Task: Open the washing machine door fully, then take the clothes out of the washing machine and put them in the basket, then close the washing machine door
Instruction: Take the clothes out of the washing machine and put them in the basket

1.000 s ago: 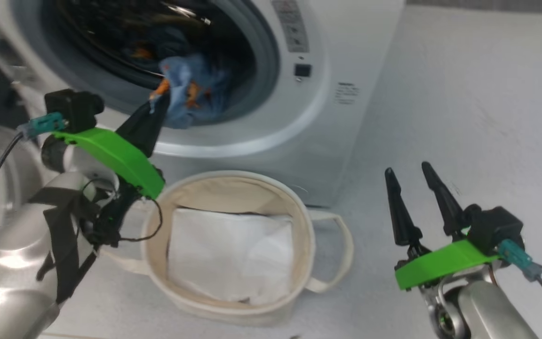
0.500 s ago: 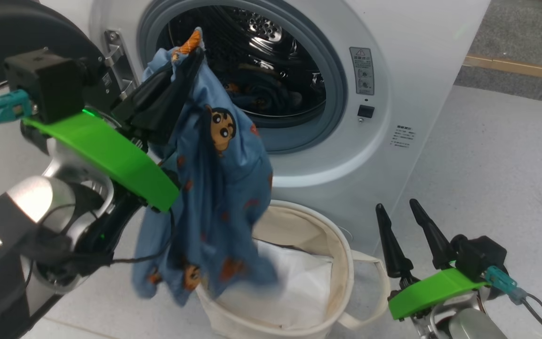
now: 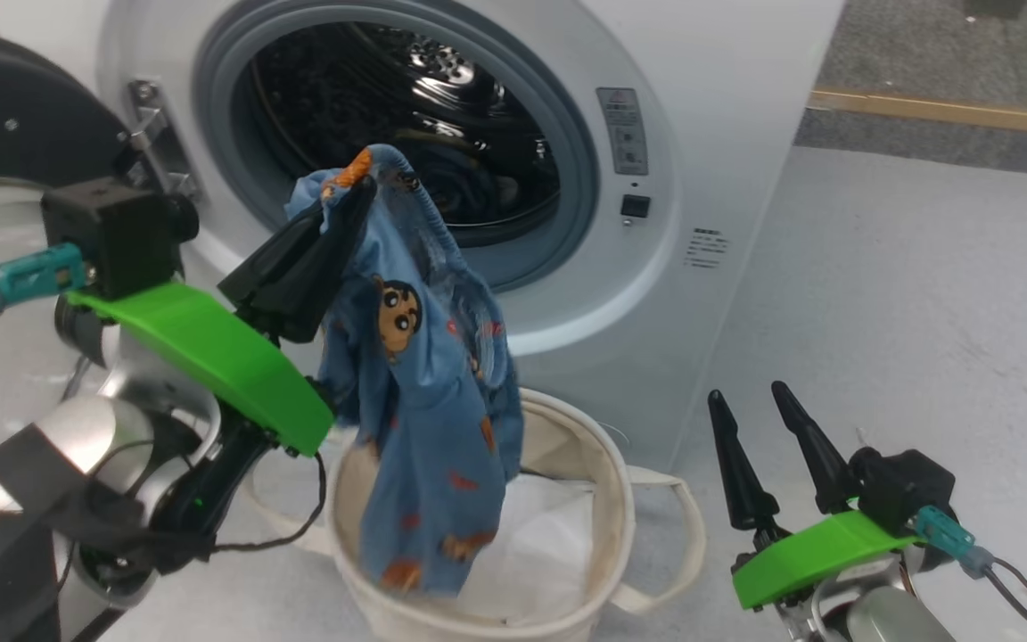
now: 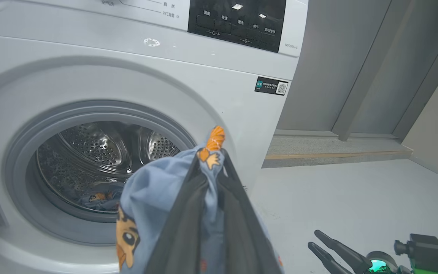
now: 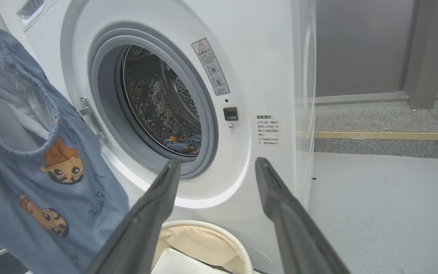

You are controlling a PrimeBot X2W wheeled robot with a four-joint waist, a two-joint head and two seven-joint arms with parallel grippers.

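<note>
Head view: note the left gripper (image 3: 355,189) pinched narrow on the elastic hem of the cartoon-boy-print garment (image 3: 424,383), draped straight below the fingertips, lower end seemingly dipping into the mouth of the basket (image 3: 610,464) toward its left side. Lower the wrist further before letting go, to land the bulk on the white sheet (image 3: 549,535) and not over the rim. Shift a little toward the right gripper (image 3: 745,392), spread wide and empty, well off to that side. Avoid swinging outward into the washing machine door (image 3: 5,116), open on the outer side of the left arm.

Left wrist view: check the cloth bunched between both fingers up to the tips, with orange print poking past them. Expect clinging, so open fully, then lift straight up. Beyond the tips, spot a second garment (image 4: 97,198) low in the drum (image 4: 89,152) of the washing machine (image 4: 222,76), likely next to fetch.

Right wrist view: hold this hand clear, with basket below its fingers and garment off to its left
</note>
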